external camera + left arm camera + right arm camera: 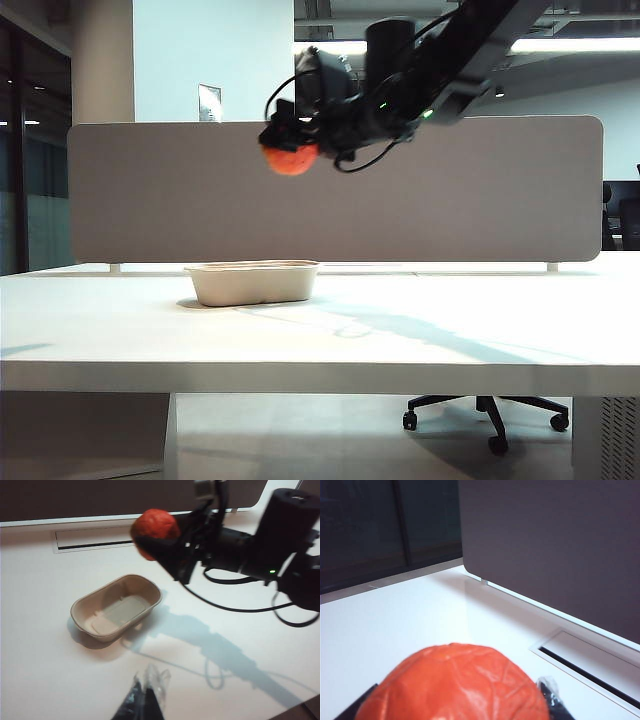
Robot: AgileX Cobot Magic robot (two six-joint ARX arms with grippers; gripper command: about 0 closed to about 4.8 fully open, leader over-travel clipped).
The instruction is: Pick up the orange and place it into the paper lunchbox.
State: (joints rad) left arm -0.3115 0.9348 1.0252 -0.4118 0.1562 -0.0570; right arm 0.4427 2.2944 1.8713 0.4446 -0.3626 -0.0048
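The reddish-orange orange point(292, 159) hangs high in the air with my right gripper point(292, 148) shut on it. It is well above the table and over the right part of the paper lunchbox point(252, 283) as the exterior view shows it. The beige lunchbox point(116, 607) stands open and empty on the white table. In the left wrist view the orange point(155, 527) sits in the right gripper point(159, 539) beyond the tray. The orange point(455, 685) fills the bottom of the right wrist view between dark fingers point(551, 696). My left gripper point(145, 700) hovers near the table's front, shut and empty.
A grey partition panel point(340, 190) runs along the table's back edge. A cable slot point(92, 539) lies in the tabletop behind the tray. The right arm's cables point(225, 605) hang over the table. An office chair base point(490, 410) stands under the right side.
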